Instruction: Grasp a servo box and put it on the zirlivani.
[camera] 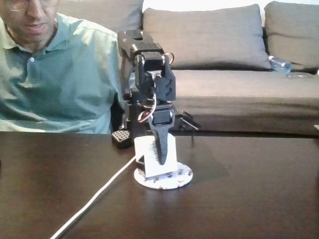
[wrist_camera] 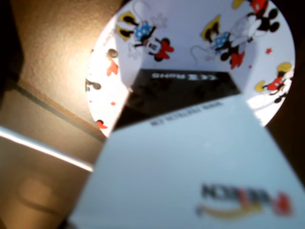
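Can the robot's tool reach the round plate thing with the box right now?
Probably yes. The tool is already around the servo box right over the zirlivani, maybe touching it, and nothing stands between them.

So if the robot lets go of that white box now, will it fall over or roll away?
Probably not roll: the servo box has flat sides and corners. It might tip, since it looks tilted over the zirlivani while the gripper is around it. It seems to be light cardboard, so a small nudge could slide it off.

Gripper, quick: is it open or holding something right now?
Gripper: jaws half open around the servo box, which sits on the zirlivani.
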Controlling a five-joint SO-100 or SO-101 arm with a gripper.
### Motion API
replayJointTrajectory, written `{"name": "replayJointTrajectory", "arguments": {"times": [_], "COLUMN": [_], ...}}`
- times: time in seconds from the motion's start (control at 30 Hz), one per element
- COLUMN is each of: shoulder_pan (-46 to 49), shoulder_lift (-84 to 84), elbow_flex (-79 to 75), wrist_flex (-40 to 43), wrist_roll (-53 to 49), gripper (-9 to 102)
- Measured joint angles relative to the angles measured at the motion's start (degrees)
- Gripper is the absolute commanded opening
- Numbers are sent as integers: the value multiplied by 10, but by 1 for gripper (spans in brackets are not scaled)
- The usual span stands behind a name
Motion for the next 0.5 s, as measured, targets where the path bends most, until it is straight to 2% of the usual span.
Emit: {"name": "replayJointTrajectory", "arguments": {"times": [0.5], "shoulder_pan": [-4], "shoulder_lift": [-1], "elbow_flex": [-25], "wrist_flex": [46], "wrist_roll": [-16], "gripper": [32]}}
